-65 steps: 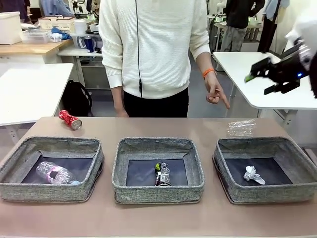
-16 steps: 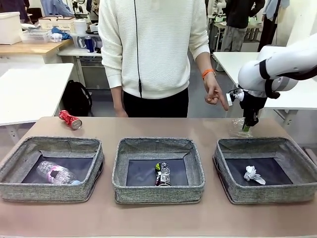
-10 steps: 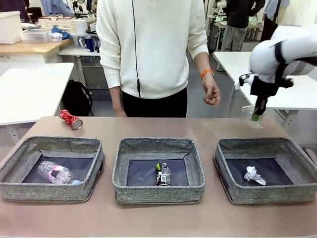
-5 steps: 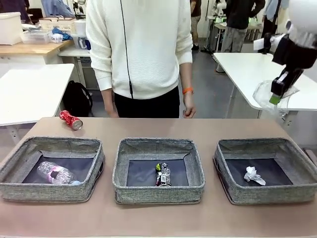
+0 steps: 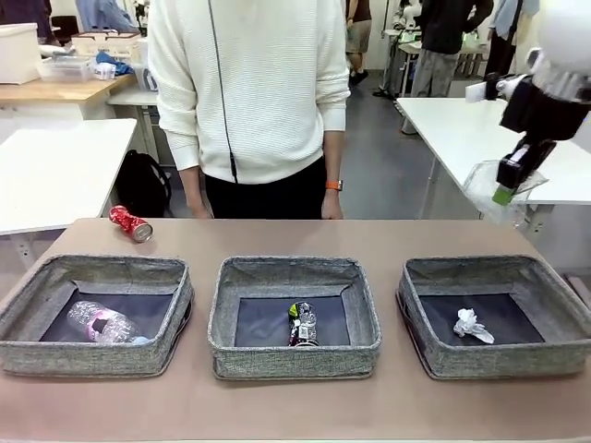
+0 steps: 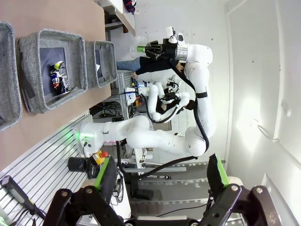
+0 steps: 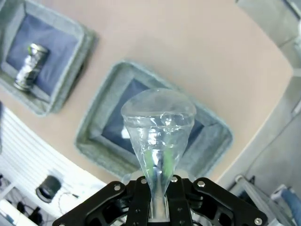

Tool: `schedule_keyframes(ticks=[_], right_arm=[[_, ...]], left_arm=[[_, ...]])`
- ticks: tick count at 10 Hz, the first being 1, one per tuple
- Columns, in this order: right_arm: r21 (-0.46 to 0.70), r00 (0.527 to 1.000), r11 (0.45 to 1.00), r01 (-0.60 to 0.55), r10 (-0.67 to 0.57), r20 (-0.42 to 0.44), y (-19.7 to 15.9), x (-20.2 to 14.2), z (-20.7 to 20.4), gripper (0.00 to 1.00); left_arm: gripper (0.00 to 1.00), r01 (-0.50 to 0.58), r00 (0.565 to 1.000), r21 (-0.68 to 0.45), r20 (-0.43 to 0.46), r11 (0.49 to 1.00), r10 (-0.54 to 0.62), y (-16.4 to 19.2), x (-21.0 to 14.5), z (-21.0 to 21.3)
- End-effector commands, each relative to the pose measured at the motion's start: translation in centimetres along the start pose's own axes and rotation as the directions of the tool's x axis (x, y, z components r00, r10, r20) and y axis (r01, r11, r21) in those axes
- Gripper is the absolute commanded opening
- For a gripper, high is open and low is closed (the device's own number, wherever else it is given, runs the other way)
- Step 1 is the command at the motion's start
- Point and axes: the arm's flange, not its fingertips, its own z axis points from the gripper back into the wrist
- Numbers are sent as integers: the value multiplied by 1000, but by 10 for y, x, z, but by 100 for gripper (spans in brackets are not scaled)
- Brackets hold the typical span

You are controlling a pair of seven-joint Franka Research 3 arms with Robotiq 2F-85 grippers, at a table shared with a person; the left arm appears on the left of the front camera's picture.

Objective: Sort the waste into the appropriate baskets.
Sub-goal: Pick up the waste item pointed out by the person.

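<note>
Front view | 3 baskets (image 5: 92, 272) (image 5: 294, 269) (image 5: 494, 268) | 2 cans (image 5: 130, 223) (image 5: 302, 325) | bottle (image 5: 103, 325) | wad (image 5: 469, 325) | right jaws grip cup (image 5: 494, 189) | left jaws spread

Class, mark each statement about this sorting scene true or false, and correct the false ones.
1. The right gripper is shut on a clear plastic cup, held in the air. True.
2. The red can lies in the left basket. False: it lies on the table behind that basket, which holds a clear bottle.
3. The middle basket holds a dark can. True.
4. The white paper wad is in the middle basket. False: it is in the right basket.
5. The left gripper is shut. False: its fingers stand wide open.
</note>
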Motion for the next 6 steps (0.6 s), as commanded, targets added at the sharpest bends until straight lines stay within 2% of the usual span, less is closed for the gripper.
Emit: schedule_keyframes(ticks=[1, 2, 3, 4, 5, 6], right_arm=[[-40, 996, 996, 86, -86, -7, 50, 34, 31, 7], [-76, 981, 985, 157, -165, -105, 74, 47, 51, 7], [-70, 982, 986, 154, -160, -99, 105, 62, 76, 7], [-60, 972, 978, 198, -204, -119, 130, 74, 92, 7], [-98, 918, 921, 377, -385, -98, 161, 91, 106, 7], [-102, 867, 867, 488, -495, -56, 198, 105, 122, 7]], left_arm=[[100, 0, 1000, -23, 2, 1000, 0, -6, 0, -2], [100, 0, 1000, -23, 2, 1000, 0, -6, 0, -2], [100, 0, 1000, -23, 2, 1000, 0, -6, 0, -2], [100, 0, 1000, -23, 2, 1000, 0, -6, 0, -2], [100, 0, 1000, -23, 2, 1000, 0, -6, 0, -2], [100, 0, 1000, -23, 2, 1000, 0, -6, 0, -2]])
